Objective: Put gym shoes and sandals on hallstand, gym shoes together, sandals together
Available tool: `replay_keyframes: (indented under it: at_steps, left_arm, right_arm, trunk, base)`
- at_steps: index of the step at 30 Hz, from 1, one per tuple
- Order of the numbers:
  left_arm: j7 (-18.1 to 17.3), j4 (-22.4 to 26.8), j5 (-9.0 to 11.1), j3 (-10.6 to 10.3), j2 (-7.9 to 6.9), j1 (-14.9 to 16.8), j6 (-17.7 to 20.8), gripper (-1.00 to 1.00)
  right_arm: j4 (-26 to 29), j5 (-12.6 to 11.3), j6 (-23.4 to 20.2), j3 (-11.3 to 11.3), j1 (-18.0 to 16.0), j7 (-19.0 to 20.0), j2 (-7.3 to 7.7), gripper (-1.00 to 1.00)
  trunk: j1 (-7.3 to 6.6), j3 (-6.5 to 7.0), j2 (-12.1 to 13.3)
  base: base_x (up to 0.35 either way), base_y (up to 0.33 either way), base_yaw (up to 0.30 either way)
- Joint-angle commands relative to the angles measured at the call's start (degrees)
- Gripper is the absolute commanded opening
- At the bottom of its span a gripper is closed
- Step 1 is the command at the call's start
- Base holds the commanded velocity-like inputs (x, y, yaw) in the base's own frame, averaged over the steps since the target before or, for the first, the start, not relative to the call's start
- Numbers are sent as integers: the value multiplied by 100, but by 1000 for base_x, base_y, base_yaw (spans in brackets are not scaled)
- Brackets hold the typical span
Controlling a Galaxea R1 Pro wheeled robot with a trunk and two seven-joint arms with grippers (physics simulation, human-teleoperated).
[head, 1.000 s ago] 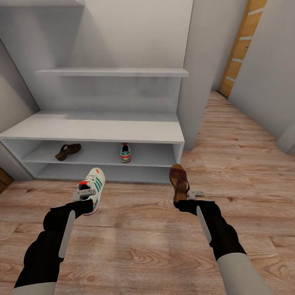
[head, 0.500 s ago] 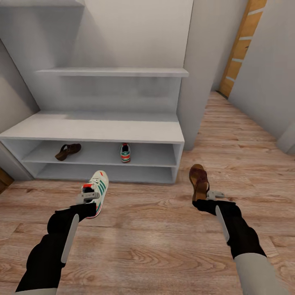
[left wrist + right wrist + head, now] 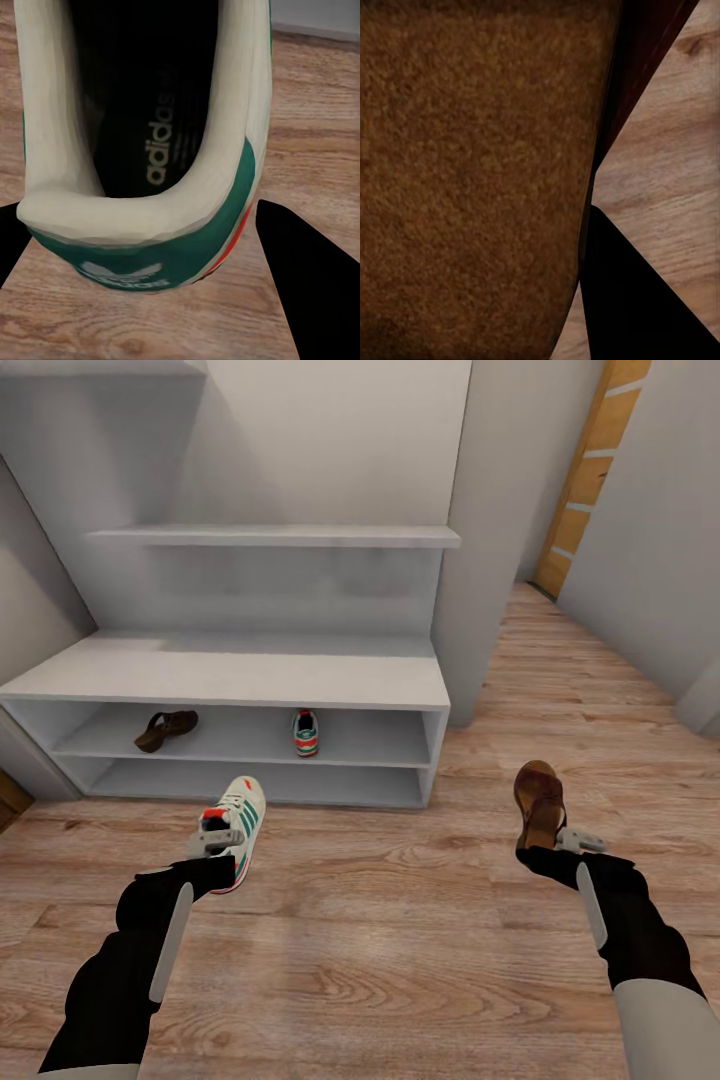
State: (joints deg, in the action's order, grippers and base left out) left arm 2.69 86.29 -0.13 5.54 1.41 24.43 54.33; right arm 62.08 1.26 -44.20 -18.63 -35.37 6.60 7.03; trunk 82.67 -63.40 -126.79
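My left gripper is shut on the heel of a white gym shoe with green stripes, held above the corridor floor; the left wrist view looks into that shoe, a dark finger beside it. My right gripper is shut on a brown sandal, whose tan footbed shows close up. On the hallstand, the upper open shelf holds the other sandal at left and the other gym shoe near the middle.
A pale wall pillar stands right of the hallstand. The corridor runs on past it toward a wooden door. Two staggered wall shelves hang above the bench top.
My right arm has swung to the right with the sandal, away from the hallstand's right end. The left arm with the gym shoe moved slightly right, then stayed still.
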Motion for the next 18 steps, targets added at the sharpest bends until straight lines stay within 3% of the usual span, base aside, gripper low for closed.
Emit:
replay_keyframes:
  at_steps: [1,11,15,18]
  left_arm:
    - [-1,1,-4,0,0,0,-1,-100]
    - [24,-28,-31,14,0,18,-17,-100]
    - [46,-749,-29,27,0,53,-19,-100]
    - [56,-935,-41,17,7,76,-19,-100]
  right_arm:
    - [7,-20,-1,0,0,-22,-3,-100]
    - [116,-12,-10,16,-2,-19,-18,-100]
    - [248,13,-16,19,-2,-12,-34,-100]
    - [370,14,-17,18,-3,-10,-32,-100]
  trunk:
    - [0,0,0]
    - [0,0,0]
    - [0,0,0]
    - [0,0,0]
  base:
    - [0,0,0]
    - [0,0,0]
    - [0,0,0]
    - [0,0,0]
